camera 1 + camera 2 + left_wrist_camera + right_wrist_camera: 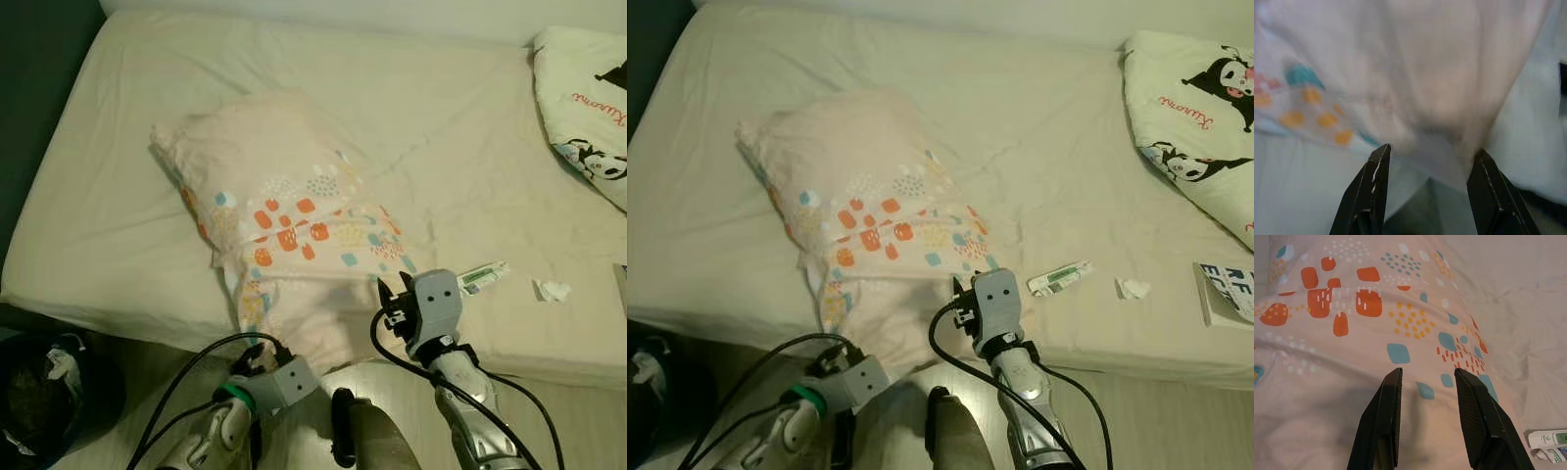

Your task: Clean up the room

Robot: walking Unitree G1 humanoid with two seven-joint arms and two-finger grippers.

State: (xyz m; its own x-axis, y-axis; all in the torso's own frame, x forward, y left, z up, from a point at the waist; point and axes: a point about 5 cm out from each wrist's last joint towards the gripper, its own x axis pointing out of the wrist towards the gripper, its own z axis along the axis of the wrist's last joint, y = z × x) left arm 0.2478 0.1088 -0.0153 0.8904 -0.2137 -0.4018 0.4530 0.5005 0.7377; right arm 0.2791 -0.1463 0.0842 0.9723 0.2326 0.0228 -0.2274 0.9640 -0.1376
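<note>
Bed [118, 235] sheeted cream | pillow [284, 215] overhangs near edge | left gripper [1427, 169] fingers apart at its hanging corner | right gripper [1425, 387] fingers apart over its patterned top

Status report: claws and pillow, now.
Both claws open. Left claw at the pillow's overhanging corner; right claw over its patterned end. Tube and crumpled tissue lie beside.
</note>
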